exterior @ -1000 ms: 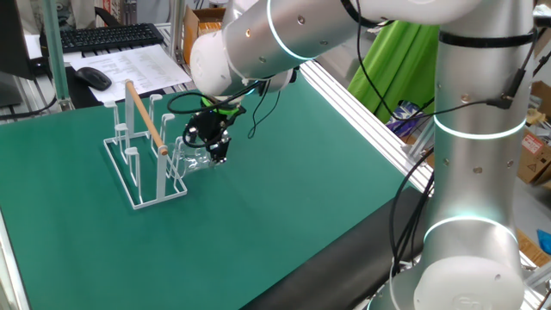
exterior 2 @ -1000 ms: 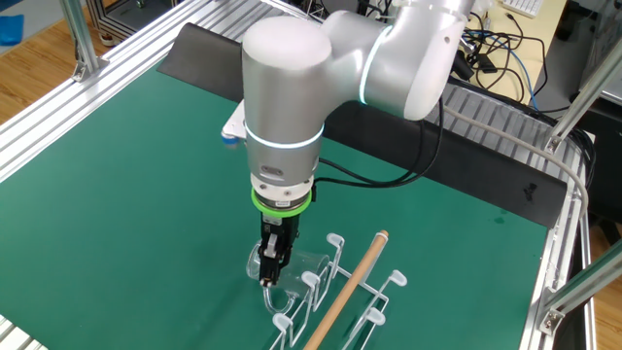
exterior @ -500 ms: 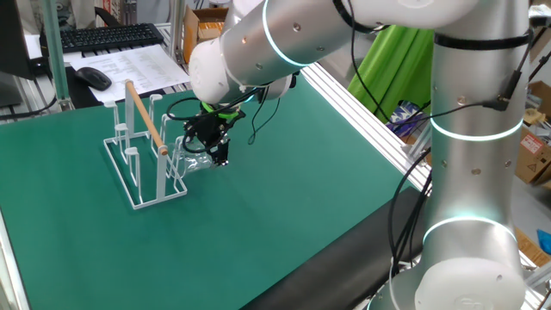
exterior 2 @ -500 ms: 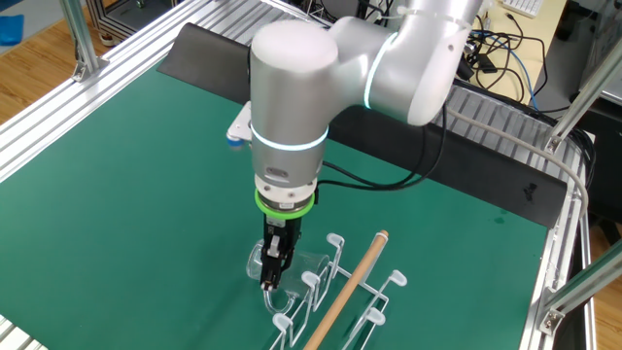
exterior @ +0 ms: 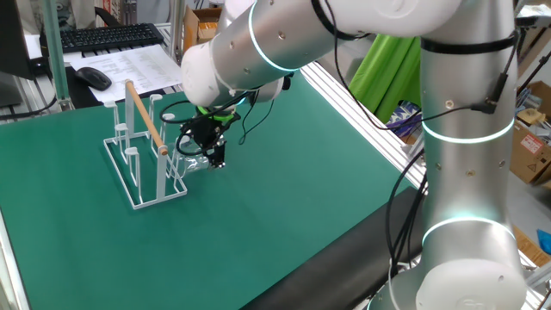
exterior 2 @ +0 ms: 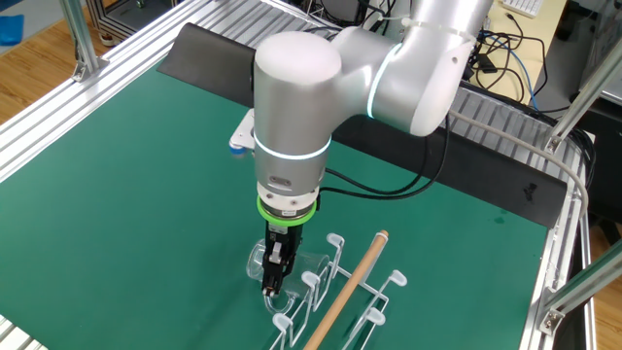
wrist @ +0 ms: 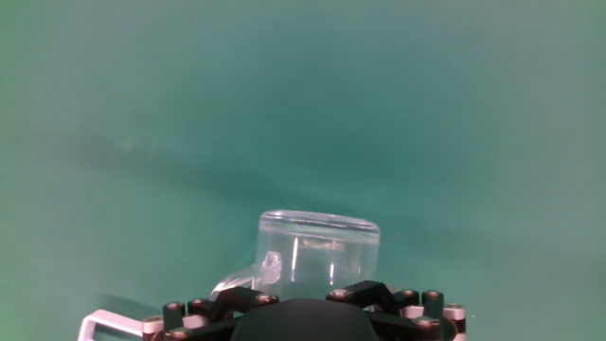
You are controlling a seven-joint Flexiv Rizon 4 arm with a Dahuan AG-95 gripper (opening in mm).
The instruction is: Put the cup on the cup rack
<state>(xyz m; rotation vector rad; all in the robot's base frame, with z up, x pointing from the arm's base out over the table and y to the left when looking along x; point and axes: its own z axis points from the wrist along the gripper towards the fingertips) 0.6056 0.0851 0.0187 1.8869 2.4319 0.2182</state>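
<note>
The clear glass cup (exterior: pixel 191 159) lies tilted against the near-end pegs of the white wire cup rack (exterior: pixel 138 185), below its wooden rod (exterior: pixel 145 120). My gripper (exterior: pixel 215 156) points down at the cup's outer side with its fingers wide open. In the other fixed view the gripper (exterior 2: pixel 271 280) stands over the cup (exterior 2: pixel 299 262) at the end of the rack (exterior 2: pixel 335 255). In the hand view the cup (wrist: pixel 317 251) fills the lower middle just past the gripper's black links, and a bit of white rack wire (wrist: pixel 90 324) shows at the bottom left.
The green mat (exterior: pixel 284 198) covers the table. A keyboard (exterior: pixel 108 36), a mouse (exterior: pixel 93 77) and papers lie beyond the far left edge. Aluminium rails (exterior 2: pixel 117 68) and a black strip (exterior 2: pixel 209 53) border the mat. The arm's large body (exterior 2: pixel 292 117) hangs over the rack end.
The arm has shifted slightly toward the rack. The gripper has edged closer to the pegs and stays on the cup, which has barely moved.
</note>
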